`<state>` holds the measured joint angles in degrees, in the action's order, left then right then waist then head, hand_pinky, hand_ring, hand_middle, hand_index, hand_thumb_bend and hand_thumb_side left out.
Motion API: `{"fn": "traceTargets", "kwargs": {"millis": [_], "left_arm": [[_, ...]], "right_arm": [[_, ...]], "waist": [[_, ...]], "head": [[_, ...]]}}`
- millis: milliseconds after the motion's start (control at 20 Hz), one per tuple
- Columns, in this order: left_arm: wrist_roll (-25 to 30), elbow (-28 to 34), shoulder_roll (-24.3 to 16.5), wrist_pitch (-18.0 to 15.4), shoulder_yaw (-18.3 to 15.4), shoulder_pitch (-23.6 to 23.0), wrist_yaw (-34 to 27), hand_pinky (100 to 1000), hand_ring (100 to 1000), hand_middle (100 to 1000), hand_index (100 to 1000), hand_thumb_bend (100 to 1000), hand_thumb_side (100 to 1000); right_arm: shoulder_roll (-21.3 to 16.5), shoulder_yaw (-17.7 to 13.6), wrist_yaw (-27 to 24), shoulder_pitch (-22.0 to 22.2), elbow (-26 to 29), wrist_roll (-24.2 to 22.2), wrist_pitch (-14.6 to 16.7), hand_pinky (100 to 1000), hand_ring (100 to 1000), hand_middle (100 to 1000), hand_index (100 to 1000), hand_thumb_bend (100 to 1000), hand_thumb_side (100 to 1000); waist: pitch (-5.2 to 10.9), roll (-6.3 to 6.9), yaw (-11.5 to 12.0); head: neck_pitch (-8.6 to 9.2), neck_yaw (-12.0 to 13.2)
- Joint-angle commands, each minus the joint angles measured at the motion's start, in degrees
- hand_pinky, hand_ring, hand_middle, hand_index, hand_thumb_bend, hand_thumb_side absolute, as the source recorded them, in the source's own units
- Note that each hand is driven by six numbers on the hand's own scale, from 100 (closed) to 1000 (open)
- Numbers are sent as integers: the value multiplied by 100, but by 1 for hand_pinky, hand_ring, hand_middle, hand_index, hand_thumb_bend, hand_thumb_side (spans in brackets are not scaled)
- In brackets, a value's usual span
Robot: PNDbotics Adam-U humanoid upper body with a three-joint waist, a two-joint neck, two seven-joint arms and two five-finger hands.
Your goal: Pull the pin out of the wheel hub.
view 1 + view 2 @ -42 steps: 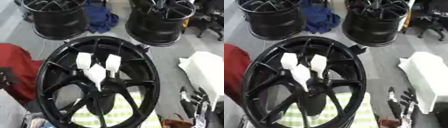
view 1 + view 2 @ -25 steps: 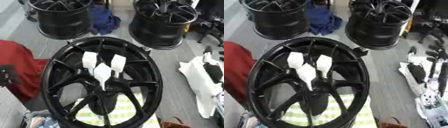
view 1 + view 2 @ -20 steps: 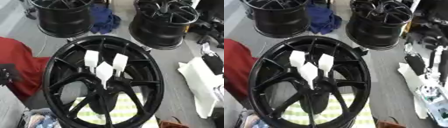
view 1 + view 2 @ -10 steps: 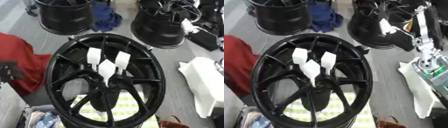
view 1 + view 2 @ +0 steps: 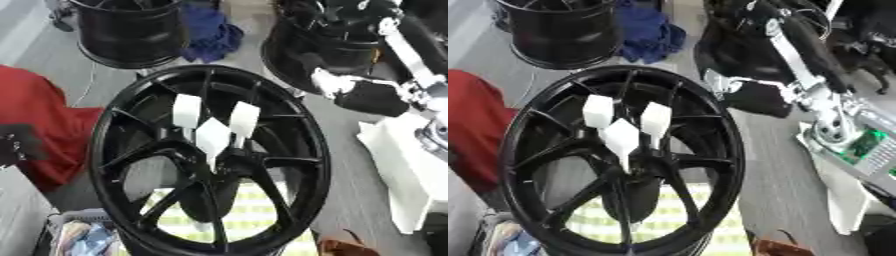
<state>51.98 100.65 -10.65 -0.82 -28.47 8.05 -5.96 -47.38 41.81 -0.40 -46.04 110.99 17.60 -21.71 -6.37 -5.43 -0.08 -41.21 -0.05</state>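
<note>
A large black wheel hub [image 5: 131, 125] lies flat in the middle. Three white pins stand close together at its centre: one at the left [image 5: 186, 111], one in the middle [image 5: 212, 137] and one at the right [image 5: 242, 120]. My right arm comes in from the upper right, and my right hand [image 5: 750, 96] hovers over the wheel's upper right rim, open and holding nothing. It is a short way right of the pins and touches none of them. A dark part at the left edge [image 5: 16, 145], over the red cloth, may be my left hand.
Two more black wheels stand at the back, one on the left [image 5: 131, 30] and one on the right [image 5: 324, 40], with a blue cloth [image 5: 210, 32] between them. A red cloth [image 5: 39, 125] lies at the left. A white block [image 5: 402, 170] sits at the right.
My right arm has risen from the lower right and swung in from the upper right, its hand now over the wheel's right rim. The camera has shifted; the pins have not moved.
</note>
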Motion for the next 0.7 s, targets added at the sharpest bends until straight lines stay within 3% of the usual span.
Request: {"fn": "traceTargets", "kwargs": {"millis": [50, 300, 700], "left_arm": [[-1, 53, -139, -56, -8, 10, 35, 712, 620, 629, 828, 100, 846], [-1, 10, -119, -108, -5, -11, 62, 713, 621, 630, 828, 100, 848], [-1, -80, -126, -277, 3, 9, 80, 713, 622, 631, 828, 100, 846]], "right_arm": [[200, 381, -301, -398, -195, -284, -265, 829, 898, 879, 965, 280, 442], [777, 907, -706, -932, -707, -689, -670, 831, 902, 884, 966, 287, 446], [1375, 715, -1410, -1282, -1157, -1398, -1380, 826, 898, 878, 964, 313, 463]], "waist": [[92, 32, -34], [102, 63, -90], [59, 115, -79]], "head": [[-23, 43], [-14, 87], [-9, 103]]}}
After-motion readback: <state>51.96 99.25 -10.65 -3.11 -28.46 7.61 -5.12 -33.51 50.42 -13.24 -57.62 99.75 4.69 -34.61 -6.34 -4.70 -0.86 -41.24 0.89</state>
